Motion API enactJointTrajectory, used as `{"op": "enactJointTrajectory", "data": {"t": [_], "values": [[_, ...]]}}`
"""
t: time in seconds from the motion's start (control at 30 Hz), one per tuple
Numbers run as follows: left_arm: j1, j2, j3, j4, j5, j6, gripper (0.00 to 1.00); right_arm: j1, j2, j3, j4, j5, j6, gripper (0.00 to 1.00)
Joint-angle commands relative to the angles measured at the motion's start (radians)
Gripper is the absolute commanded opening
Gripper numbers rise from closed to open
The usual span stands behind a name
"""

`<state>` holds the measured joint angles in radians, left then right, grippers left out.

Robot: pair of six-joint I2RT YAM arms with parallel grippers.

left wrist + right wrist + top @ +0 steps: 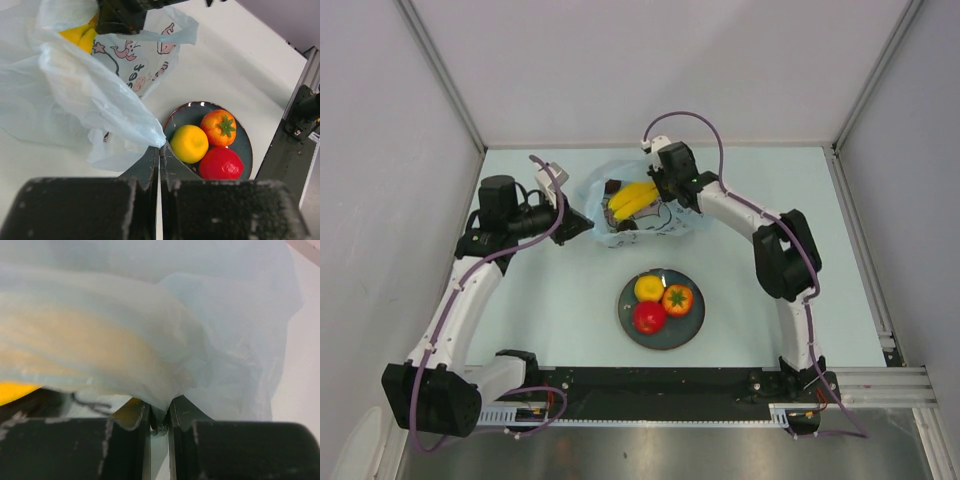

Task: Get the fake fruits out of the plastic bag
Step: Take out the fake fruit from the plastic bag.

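Left gripper: my fingers pinch the thin light-blue plastic bag at its left edge.
Right gripper: mine, clamped on bag's right side.
Yellow banana bunch: inside bag.
Dark teal round plate, nearer: yellow round fruit, orange green-topped fruit, red apple.

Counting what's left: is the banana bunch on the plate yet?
No, the banana bunch lies in the plastic bag; the plate holds only the yellow round fruit, red apple and orange fruit.
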<state>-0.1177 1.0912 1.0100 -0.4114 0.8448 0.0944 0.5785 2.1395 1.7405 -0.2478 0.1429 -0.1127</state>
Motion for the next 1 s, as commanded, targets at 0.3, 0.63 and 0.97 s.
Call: {"op": "enactJointTrajectory", "data": {"t": [0.3, 0.63, 0.97], "values": [[-0.002, 0.099, 0.061, 0.073, -0.064, -0.035, 0.00, -0.132, -0.345, -0.177, -0.047, -0.529, 0.070, 0.09], [-0.002, 0.115, 0.160, 0.069, -0.001, -0.088, 0.54, -0.177, -0.369, -0.234, 0.016, -0.686, 0.097, 0.00], [-0.034, 0.183, 0.268, 0.287, 0.201, -0.504, 0.75, -0.149, -0.480, -0.312, 0.113, -0.623, 0.082, 0.00]]}}
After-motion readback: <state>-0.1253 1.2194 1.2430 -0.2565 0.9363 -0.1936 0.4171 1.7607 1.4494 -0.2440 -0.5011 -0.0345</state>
